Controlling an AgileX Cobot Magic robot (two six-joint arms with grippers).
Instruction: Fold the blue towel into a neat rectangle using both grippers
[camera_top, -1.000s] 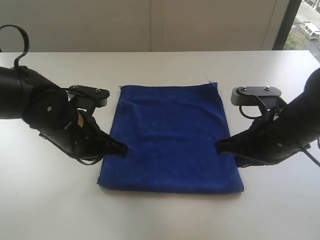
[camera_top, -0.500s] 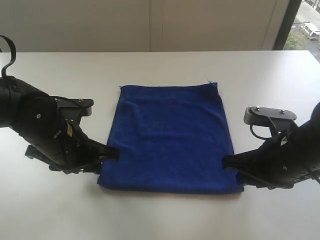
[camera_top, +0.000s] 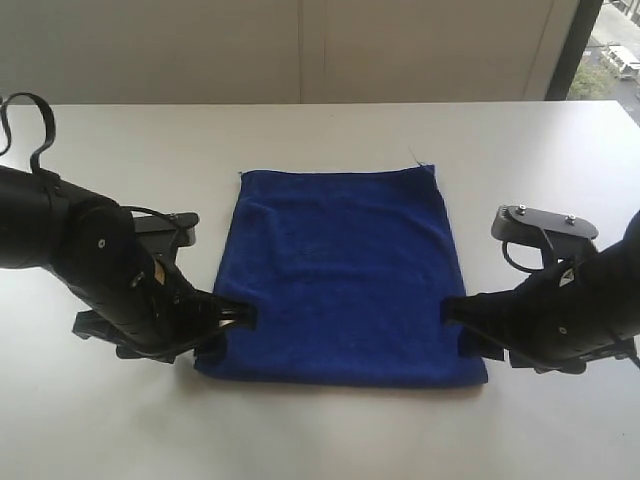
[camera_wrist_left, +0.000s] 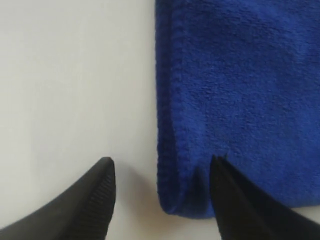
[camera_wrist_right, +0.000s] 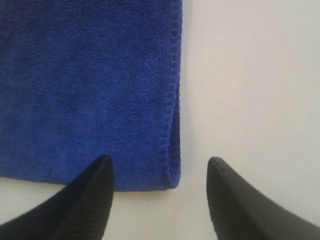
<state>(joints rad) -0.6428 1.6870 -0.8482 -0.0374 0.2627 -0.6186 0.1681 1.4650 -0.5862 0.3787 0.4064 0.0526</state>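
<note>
The blue towel (camera_top: 340, 275) lies flat on the white table (camera_top: 320, 130), doubled over, with its fold along the near edge. My left gripper (camera_top: 237, 317) rests low at the towel's near left corner. In the left wrist view this gripper (camera_wrist_left: 161, 165) is open: one finger stands over the towel (camera_wrist_left: 240, 90), the other over bare table, and the hem runs between them. My right gripper (camera_top: 455, 315) sits at the near right corner. It is open as well (camera_wrist_right: 160, 161), straddling the corner of the towel (camera_wrist_right: 85, 85). Neither holds any cloth.
The table's far edge meets a pale wall (camera_top: 300, 50), and a window (camera_top: 610, 50) shows at the far right. Bare tabletop surrounds the towel on all sides. Both bulky black arm bodies lie close to the table beside the towel.
Both grippers have slid along the towel's side edges toward its near corners and have dropped lower. Their jaws have gone from shut to open. The towel has not moved.
</note>
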